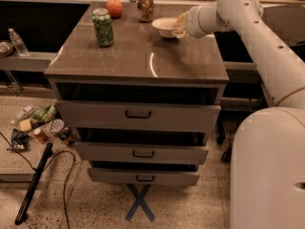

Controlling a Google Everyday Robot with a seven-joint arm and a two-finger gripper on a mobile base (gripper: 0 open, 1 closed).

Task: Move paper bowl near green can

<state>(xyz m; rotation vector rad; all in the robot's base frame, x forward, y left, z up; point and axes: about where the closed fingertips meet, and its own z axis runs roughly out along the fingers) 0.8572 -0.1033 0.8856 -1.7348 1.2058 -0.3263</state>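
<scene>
The paper bowl [164,26], off-white and shallow, is on the cabinet top at the back right. My gripper [180,26] is at the bowl's right rim and shut on it. The green can [103,27] stands upright on the cabinet top at the back left, well to the left of the bowl.
A brownish-orange can [145,5] and an orange fruit [114,7] stand at the back of the grey cabinet top [138,58]. The cabinet has three drawers [138,114] below. Litter [40,125] and a black cable [33,185] lie on the floor at left.
</scene>
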